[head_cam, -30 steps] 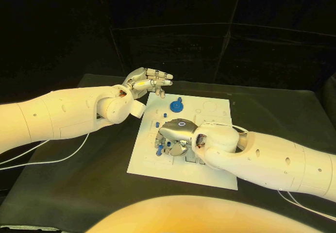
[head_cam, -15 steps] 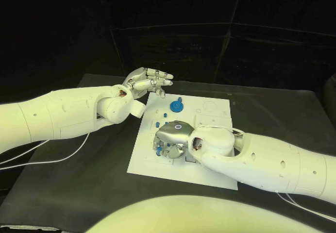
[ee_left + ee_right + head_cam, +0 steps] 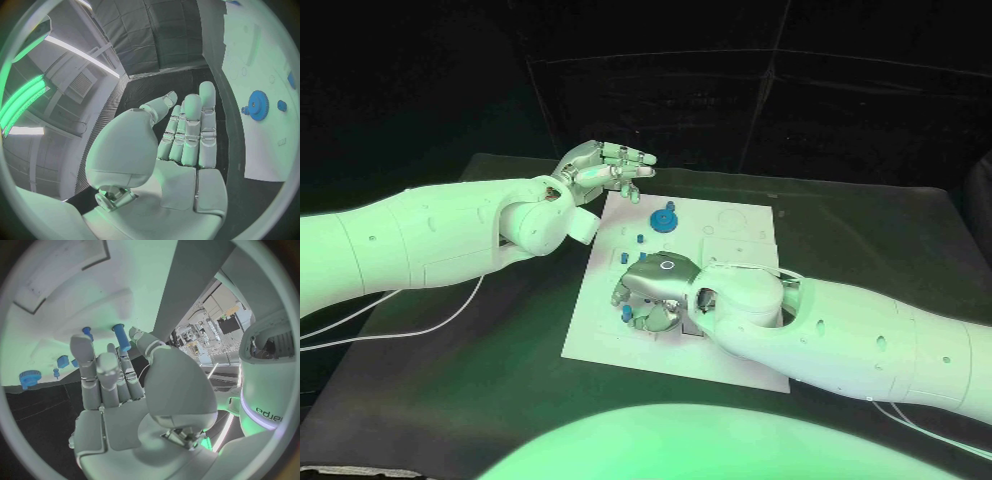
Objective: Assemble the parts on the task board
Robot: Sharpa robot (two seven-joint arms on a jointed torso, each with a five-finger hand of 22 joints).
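Peg (image 3: 122, 337) upright on task board (image 3: 733, 225), touching right robot hand (image 3: 658, 290) fingertips.

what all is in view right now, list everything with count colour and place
table: one, black, under everything
task board: one, white plate, middle of the table
gear part: one, blue, standing on the far part of the board
small parts: a few, blue, on the board between the gear and the right hand; exact count hard to tell
peg part: one, blue, at the right hand's fingertips on the board's near left part; whether it is pinched cannot be told
cables: thin, white, hanging from each arm
left robot hand: one, silver, holds nothing, fingers loosely apart, above the board's far left corner
right robot hand: one, silver, fingers down over the board's near left part
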